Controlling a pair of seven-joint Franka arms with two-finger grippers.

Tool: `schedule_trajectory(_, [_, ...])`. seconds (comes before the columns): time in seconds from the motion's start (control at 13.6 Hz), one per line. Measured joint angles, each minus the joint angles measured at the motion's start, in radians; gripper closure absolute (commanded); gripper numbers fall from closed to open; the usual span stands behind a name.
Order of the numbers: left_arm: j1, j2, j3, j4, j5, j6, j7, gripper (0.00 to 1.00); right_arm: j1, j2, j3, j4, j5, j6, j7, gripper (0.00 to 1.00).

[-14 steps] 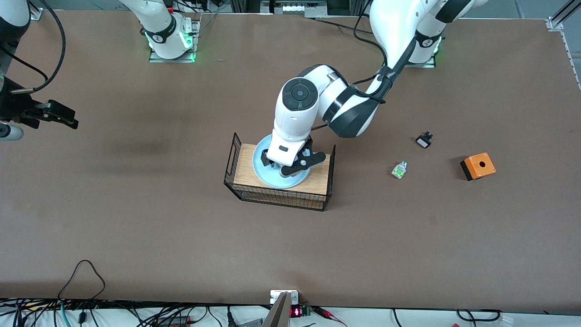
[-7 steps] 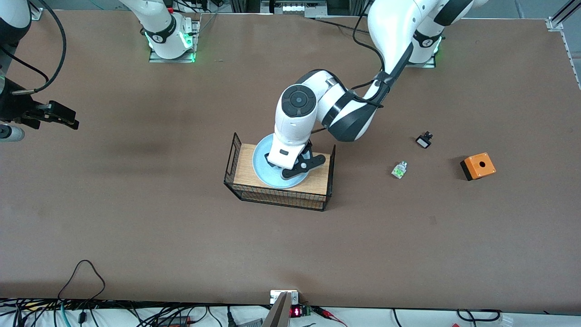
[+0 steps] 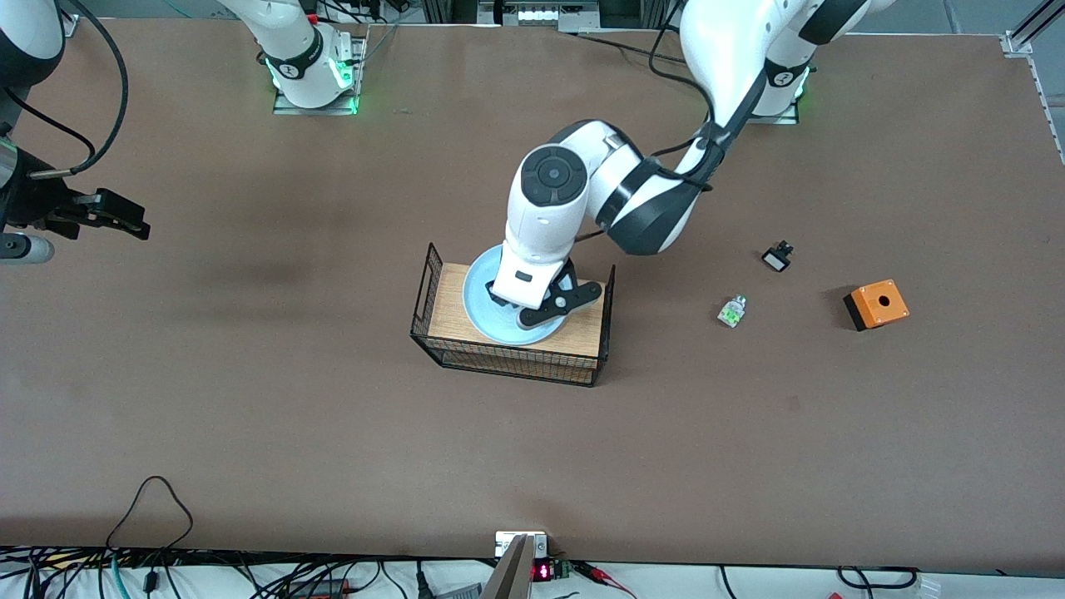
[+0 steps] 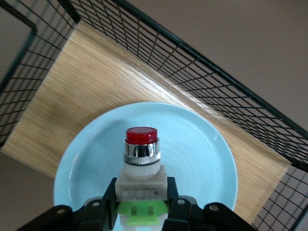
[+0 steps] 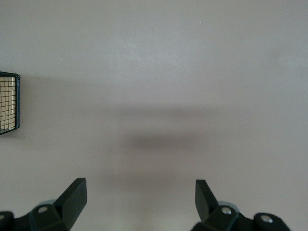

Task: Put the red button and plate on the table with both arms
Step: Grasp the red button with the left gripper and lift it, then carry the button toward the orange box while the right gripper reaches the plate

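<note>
The pale blue plate (image 3: 477, 301) lies on the wooden top of a black wire rack (image 3: 507, 364) at mid-table. My left gripper (image 3: 532, 306) is over the plate, shut on the red button. In the left wrist view the button (image 4: 141, 161) shows its red cap, chrome ring, whitish body and green label between the left gripper's (image 4: 142, 204) fingers, with the plate (image 4: 204, 159) under it. I cannot tell if the button touches the plate. My right gripper (image 3: 125, 220) is open and empty over the bare table (image 3: 250, 399) at the right arm's end; it also shows in the right wrist view (image 5: 140, 190).
A green-labelled part without a red cap (image 3: 731, 311), a small black-and-white part (image 3: 777, 257) and an orange box (image 3: 876, 304) lie on the table toward the left arm's end. The rack's wire walls (image 4: 226, 91) rise around the plate. Cables run along the table's near edge.
My left hand has shifted slightly over the plate, now shut on the button. My right gripper has drifted a little.
</note>
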Motion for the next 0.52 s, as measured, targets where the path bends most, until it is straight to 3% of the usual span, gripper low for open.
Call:
schedule_trajectory(0.22, [0.021, -0.112, 0.002, 0.008, 0.005, -0.182, 0.061, 0.85, 0.000, -0.002, 0.000, 0.002, 0.001, 0.000, 0.000, 0.00])
schedule_trajectory(0.52, [0.168, -0.195, 0.014, 0.004, 0.011, -0.417, 0.443, 0.85, 0.054, -0.007, 0.036, 0.008, 0.072, 0.000, 0.087, 0.00])
